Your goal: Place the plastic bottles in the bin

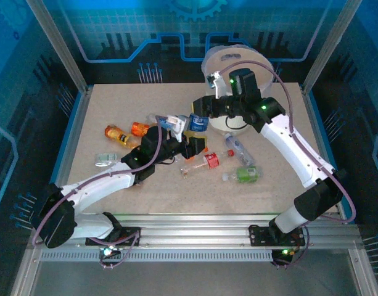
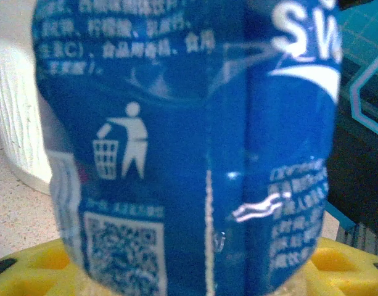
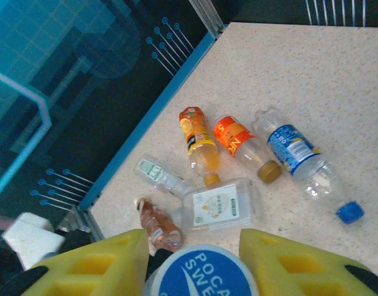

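Your right tool [image 3: 195,246] grips a blue-labelled bottle [image 3: 204,277] at six o'clock of the view. From it, orange bottles [image 3: 198,139] lie on the bench [image 3: 312,80] at twelve, a blue-capped bottle [image 3: 299,157] at one.

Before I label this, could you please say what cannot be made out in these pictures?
Inside of the bin: top view, the right arm crosses it.
Ends of the blue bottle: left wrist view, cut off top and bottom.
Pads of the left claw: same view, hidden behind that bottle.
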### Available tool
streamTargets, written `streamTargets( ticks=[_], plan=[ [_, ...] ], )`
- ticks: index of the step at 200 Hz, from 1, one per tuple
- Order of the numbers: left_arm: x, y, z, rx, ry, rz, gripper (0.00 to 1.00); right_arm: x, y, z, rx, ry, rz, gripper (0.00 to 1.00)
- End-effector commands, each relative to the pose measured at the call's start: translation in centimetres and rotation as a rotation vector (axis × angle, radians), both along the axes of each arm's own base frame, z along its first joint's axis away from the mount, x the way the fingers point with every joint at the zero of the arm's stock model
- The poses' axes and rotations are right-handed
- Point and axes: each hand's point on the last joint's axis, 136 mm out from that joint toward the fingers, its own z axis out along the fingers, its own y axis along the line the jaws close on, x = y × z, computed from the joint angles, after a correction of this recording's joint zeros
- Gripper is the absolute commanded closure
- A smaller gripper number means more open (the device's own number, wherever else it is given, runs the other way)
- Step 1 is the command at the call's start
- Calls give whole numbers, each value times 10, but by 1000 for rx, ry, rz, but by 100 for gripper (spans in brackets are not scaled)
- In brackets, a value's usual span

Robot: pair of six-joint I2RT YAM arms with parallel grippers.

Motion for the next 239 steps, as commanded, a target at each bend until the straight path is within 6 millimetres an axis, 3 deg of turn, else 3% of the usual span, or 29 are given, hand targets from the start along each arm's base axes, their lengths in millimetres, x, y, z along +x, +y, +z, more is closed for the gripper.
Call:
streamTargets(
  ticks=[1,24,38,73,98,186,239],
  plan=[
    [6,-2,28,-36,-80,-4,40,-4,7,10,13,-17,30,70],
    [6,0,30,-38,-81,7,22,-3,5,11,4,-21,17,88],
    [5,3,31,-41,-82,16,1,-2,4,12,-1,-25,9,95],
    [1,11,34,-44,-85,37,1,9,-5,20,-60,-68,-41,97],
    [-5,20,31,-38,-80,59,1,23,-19,38,-124,-146,-106,98],
    [-22,61,-11,21,17,185,1,74,-94,127,-323,-445,-480,100],
    [-27,73,-25,37,59,225,1,117,-145,152,-425,-541,-716,100]
  ],
)
